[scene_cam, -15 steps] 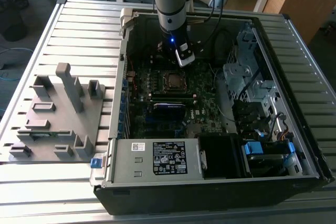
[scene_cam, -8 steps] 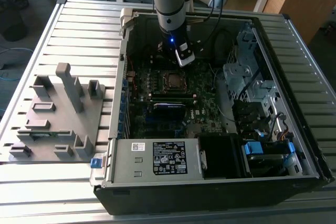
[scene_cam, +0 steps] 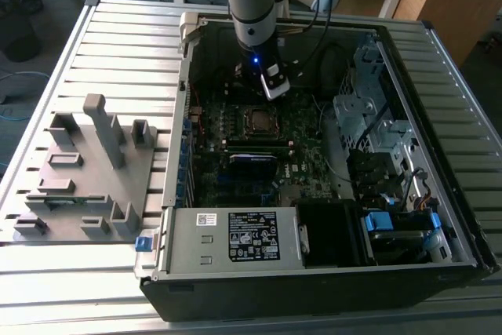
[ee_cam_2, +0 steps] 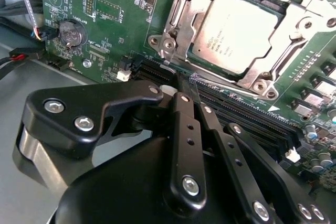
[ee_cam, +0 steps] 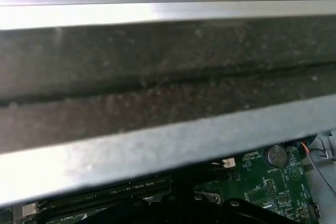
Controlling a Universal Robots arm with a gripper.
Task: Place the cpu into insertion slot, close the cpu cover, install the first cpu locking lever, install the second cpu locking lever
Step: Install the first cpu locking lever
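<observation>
The second wrist view shows the cpu [ee_cam_2: 236, 27] lying flat in the insertion slot [ee_cam_2: 176, 17]. The cpu cover [ee_cam_2: 286, 51] is down over it, and the chip's grey top shows through the hole in the middle. So the first two jobs look done.

The gripper [ee_cam_2: 185, 92] sits low over the green board [ee_cam_2: 105, 40], just beside the near edge of the slot. Its two black fingers [ee_cam_2: 184, 124] look pressed together, and nothing can be seen between them. Right by their tips a thin metal rod [ee_cam_2: 236, 88] runs along that edge of the slot. It looks like one of the locking levers. It is too thin to tell if it is tucked under its catch.

In the exterior view the gripper [scene_cam: 273, 92] hangs inside the open computer case [scene_cam: 176, 147], close above the cpu [scene_cam: 257, 119]. A grey plastic stand [scene_cam: 86, 170] sits outside the case on the exterior view's left.

The step in hand is most likely the first locking lever. That work calls for a small, steady push on a very thin rod. The tips have to stay on the rod and not slip onto the board or the long black slots [ee_cam_2: 236, 111] beside it.
</observation>
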